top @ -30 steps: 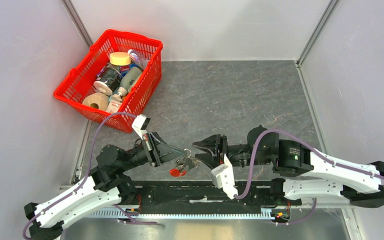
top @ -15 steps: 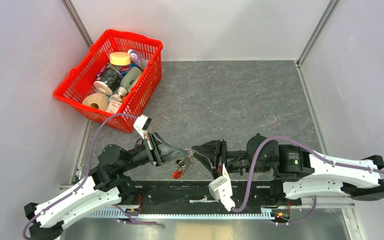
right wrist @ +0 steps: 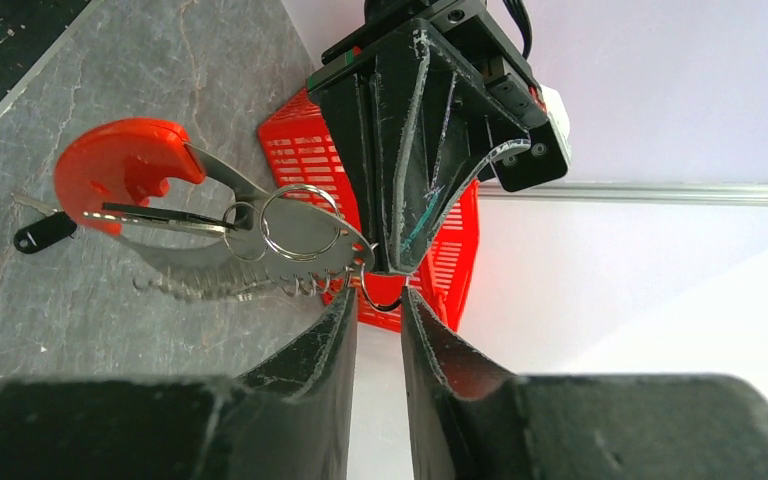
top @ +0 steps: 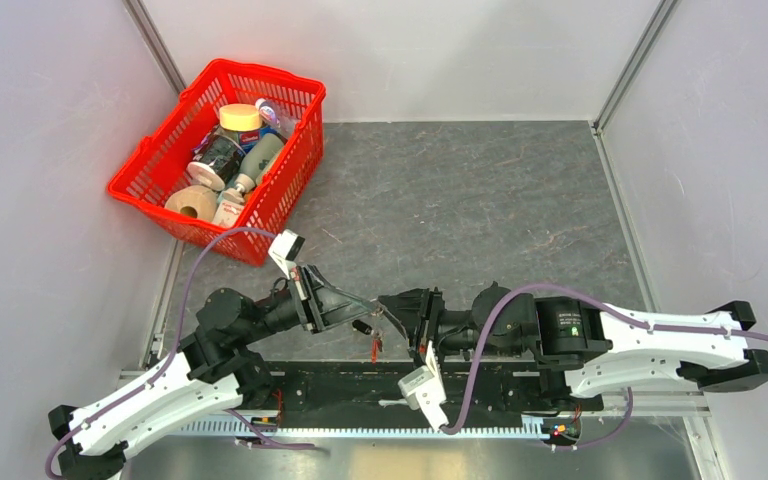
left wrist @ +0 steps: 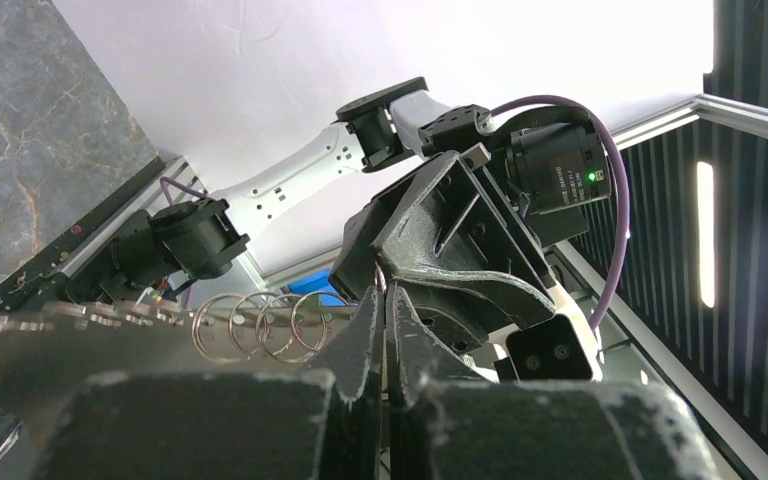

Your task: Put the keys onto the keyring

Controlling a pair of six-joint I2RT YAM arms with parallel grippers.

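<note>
Red-tagged silver keyring (right wrist: 260, 262), red basket (top: 295, 175), grey veined table (top: 460, 200).

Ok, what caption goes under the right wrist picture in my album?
Left tool pinches the keyring, red tag and all, with the right tool close beside it.

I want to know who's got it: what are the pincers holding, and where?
The left pincer pinches the keyring at its ring end, far from the red tag. The right pincer is open, gripping nothing.

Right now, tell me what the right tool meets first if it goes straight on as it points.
Likely the end loop of the keyring, between the fingers of the right tool, then the shut left tool holding it beyond; depth is unclear.
</note>
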